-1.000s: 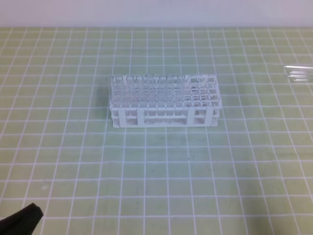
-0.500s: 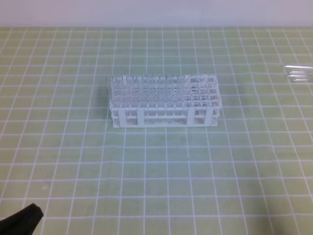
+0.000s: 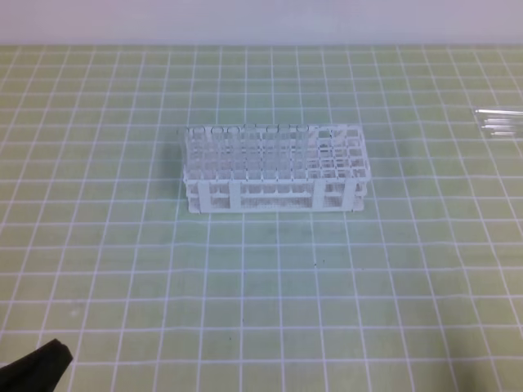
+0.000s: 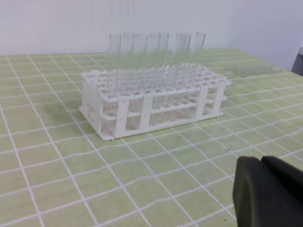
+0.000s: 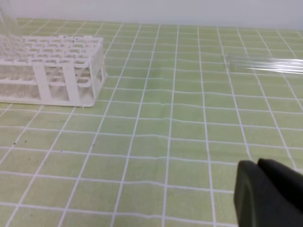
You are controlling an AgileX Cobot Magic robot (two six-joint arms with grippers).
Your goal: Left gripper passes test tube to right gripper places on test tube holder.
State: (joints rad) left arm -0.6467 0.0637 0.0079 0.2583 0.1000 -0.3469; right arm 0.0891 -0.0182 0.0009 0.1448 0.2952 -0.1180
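Waiting at the start: the left gripper (image 4: 267, 191) and right gripper (image 5: 267, 194) sit clenched and empty, well away from the test tube holder (image 3: 274, 170). Spare tubes (image 3: 498, 121) lie well right of it. Next, I judge, the left must reach one.

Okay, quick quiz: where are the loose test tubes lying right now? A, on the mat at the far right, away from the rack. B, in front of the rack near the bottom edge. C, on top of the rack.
A: the loose test tubes lie flat on the mat at the far right edge, well apart from the white rack.
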